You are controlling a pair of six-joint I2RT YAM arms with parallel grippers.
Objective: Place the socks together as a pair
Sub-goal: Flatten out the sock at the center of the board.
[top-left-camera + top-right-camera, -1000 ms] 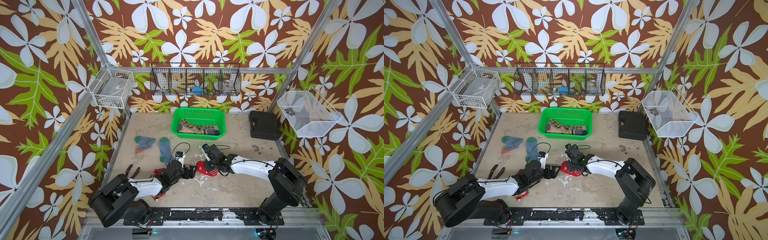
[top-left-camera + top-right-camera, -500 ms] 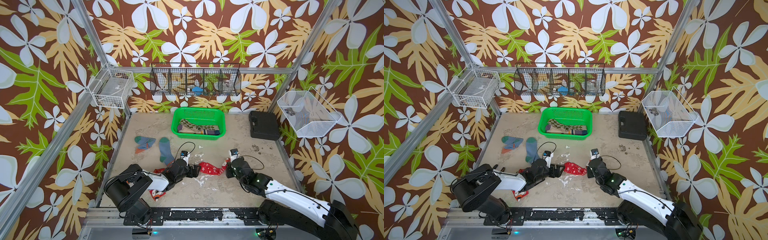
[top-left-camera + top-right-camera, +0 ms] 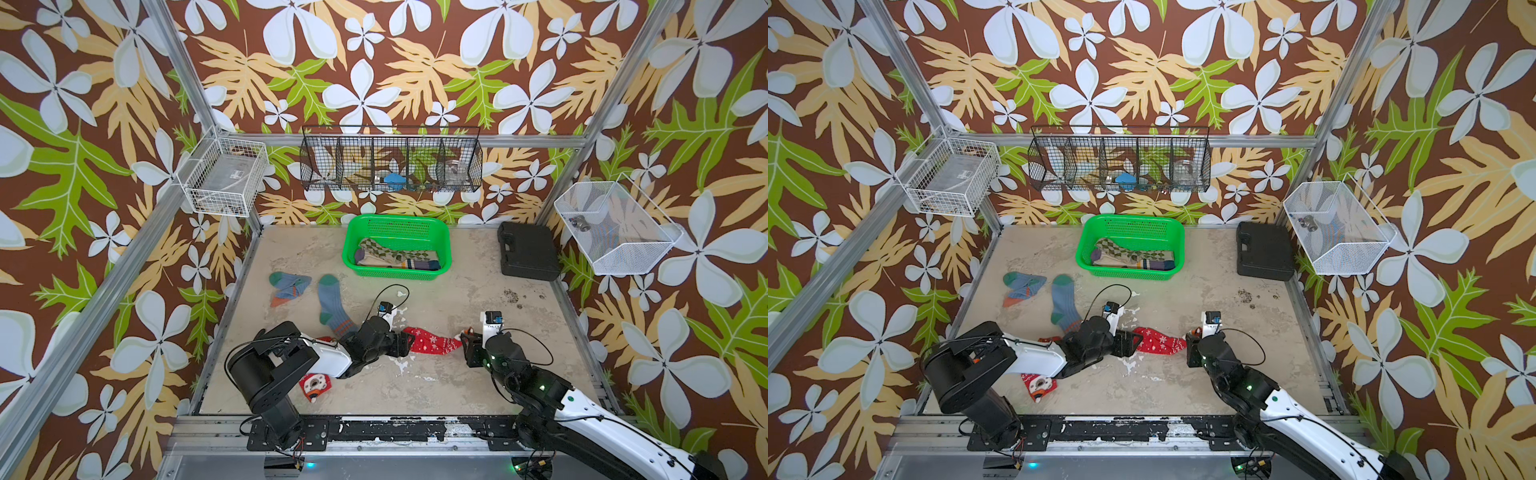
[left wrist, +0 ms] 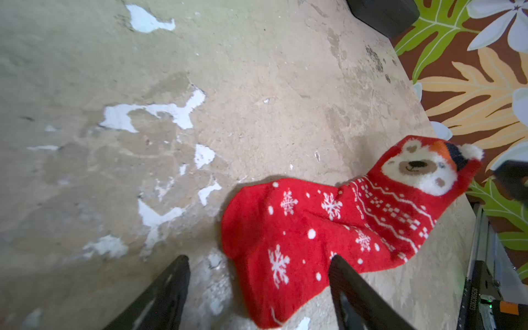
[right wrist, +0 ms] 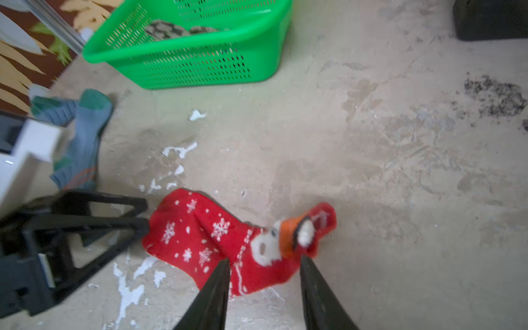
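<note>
Soft, even light fills both top views, which are sharp with only faint shadows. The left wrist view is crisp on the red sock [image 4: 314,234], its edges bowed. The right wrist view is blurred throughout.

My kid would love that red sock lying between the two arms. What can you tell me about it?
The red sock looks fluffy, with white snowflakes over one half, white knitted bands further along and a bear face in an orange hat at the other end. Its snowflake end lies rumpled on the table, its bear end is up in the air. The left hand stands open at its snowflake end, the right hand open at its bear end.
</note>
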